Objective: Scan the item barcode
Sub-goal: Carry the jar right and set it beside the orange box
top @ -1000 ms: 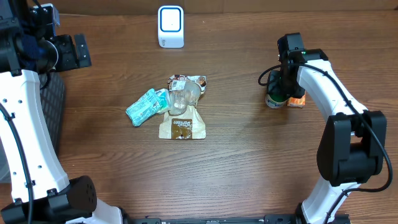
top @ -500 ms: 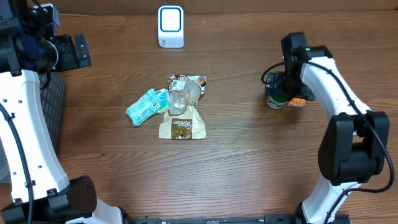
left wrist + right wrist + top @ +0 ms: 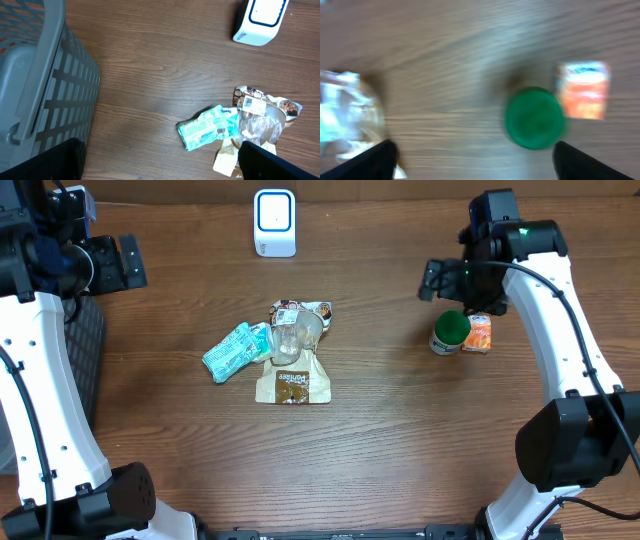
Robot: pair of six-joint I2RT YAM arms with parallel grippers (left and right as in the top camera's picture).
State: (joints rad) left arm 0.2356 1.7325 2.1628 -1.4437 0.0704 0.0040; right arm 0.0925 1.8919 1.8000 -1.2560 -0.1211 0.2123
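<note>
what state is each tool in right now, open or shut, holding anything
left tool: open, holding nothing
right tool: open, holding nothing; the round green-lidded jar below it is not gripped

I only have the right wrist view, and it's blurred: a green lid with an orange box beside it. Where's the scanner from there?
Observer: The white scanner stands at the table's far edge, well toward the left arm's side of the green-lidded jar.
Operator: Any other items out?
Observer: Yes, a pile mid-table: a teal packet, a clear cup and a brown pouch, overlapping.
Operator: And the left arm?
Observer: The left claw is open and empty, over bare wood next to a gray basket.
</note>
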